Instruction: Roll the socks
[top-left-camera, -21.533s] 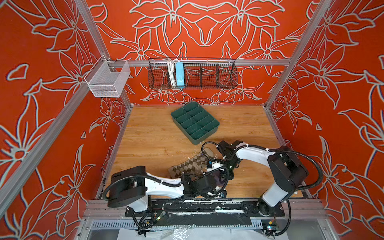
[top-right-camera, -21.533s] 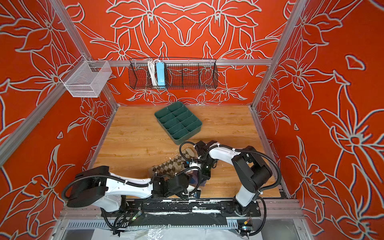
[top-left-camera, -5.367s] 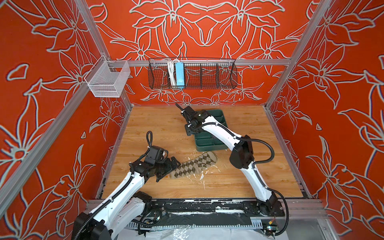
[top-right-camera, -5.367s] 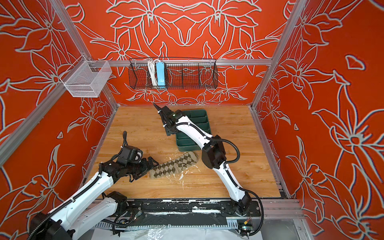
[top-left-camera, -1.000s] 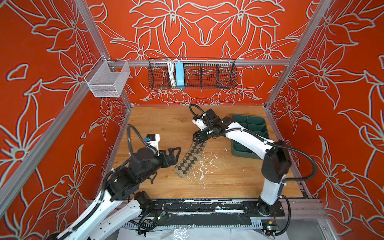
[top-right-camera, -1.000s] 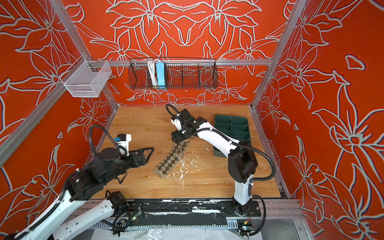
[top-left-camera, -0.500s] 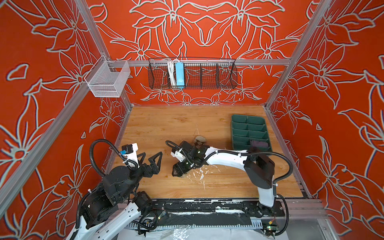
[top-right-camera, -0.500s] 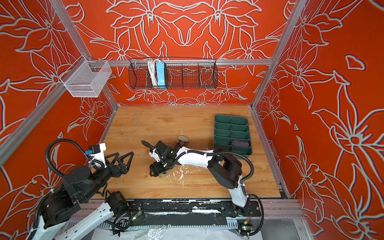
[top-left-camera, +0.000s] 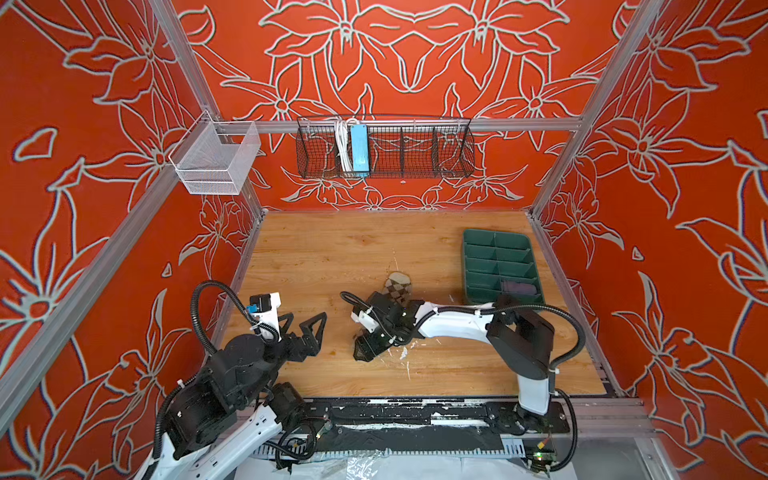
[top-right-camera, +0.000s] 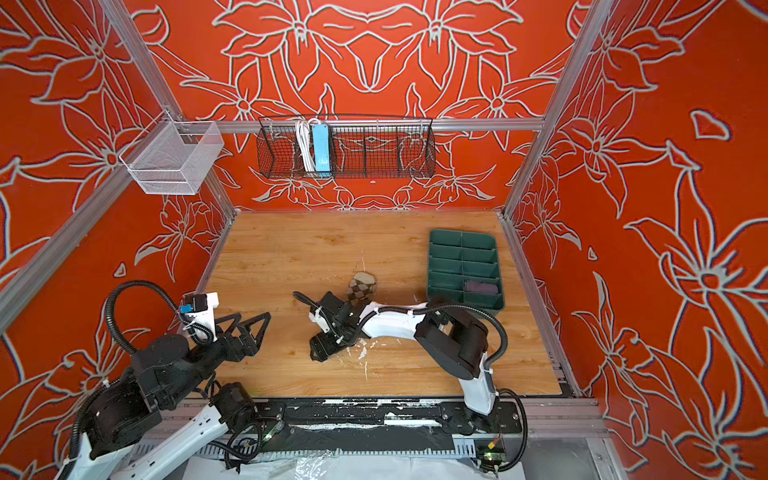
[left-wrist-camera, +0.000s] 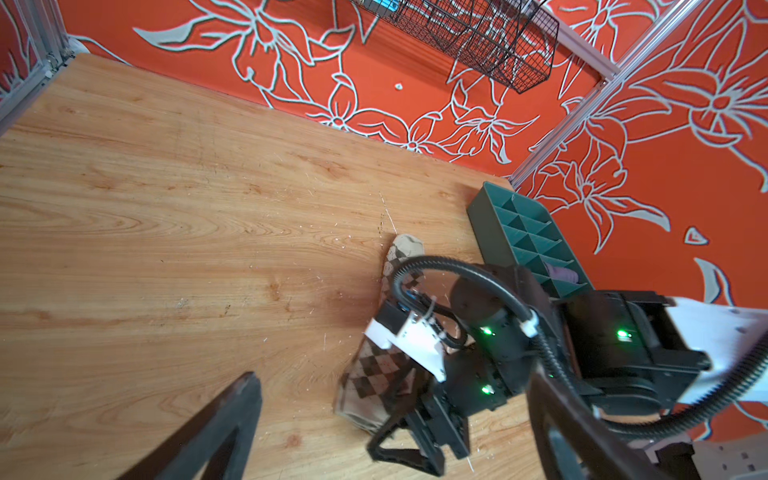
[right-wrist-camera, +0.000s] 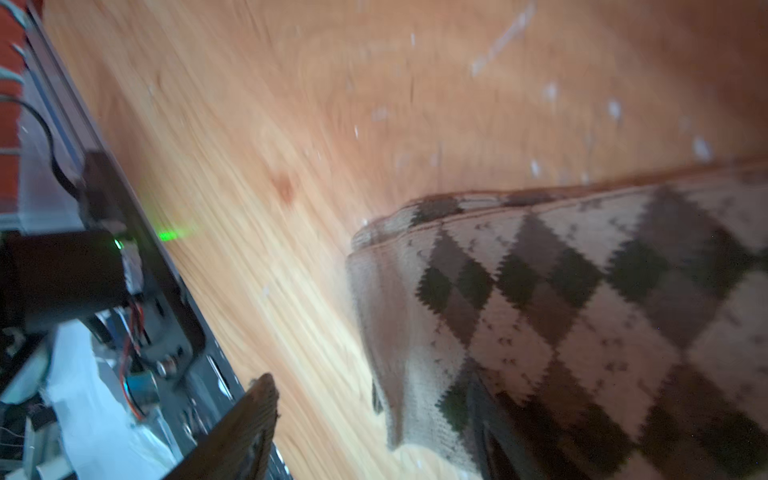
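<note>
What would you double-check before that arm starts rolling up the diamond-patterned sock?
1. Argyle sock lying flat and unrolled on the table: ok, though the right arm hides its middle.
2. Right tool at the sock's cuff end, with the cuff corner between its open jaws: ok.
3. Grip on the cuff: not ok, the jaws are not closed.
4. Left tool open and clear of the sock: ok.
5. Purple sock out of the way in the green tray: ok.
6. Purple sock properly rolled: cannot tell.
</note>
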